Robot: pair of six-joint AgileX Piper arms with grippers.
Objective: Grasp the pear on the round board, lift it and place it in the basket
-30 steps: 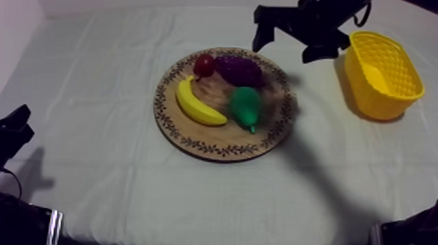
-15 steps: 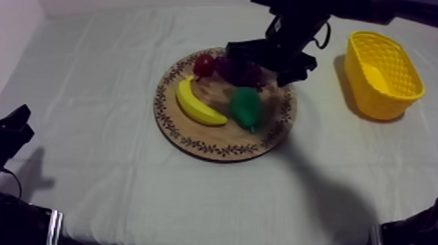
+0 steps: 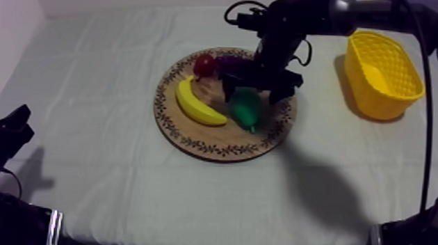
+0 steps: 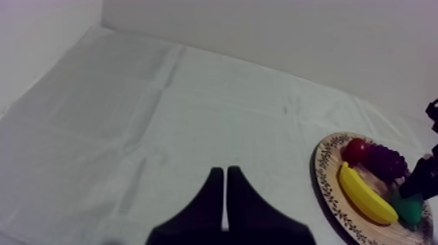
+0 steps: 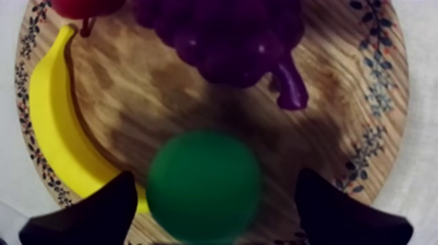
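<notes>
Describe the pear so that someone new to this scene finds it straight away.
Find the round wooden board mid-table. The pear lies on it beside the banana, on the side toward the yellow basket. It is the only green fruit there.

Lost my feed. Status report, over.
Right gripper open, straddling green toy pear on round wooden board. Left gripper shut, over grey-white cloth. Purple grapes close beside pear.

Both arms are black. The right arm (image 3: 302,10) has a glossy grey rounded joint, and the right gripper (image 5: 215,176) has two dark, tapering fingers. The left gripper (image 4: 225,172) has matte black, wedge-shaped fingers.
</notes>
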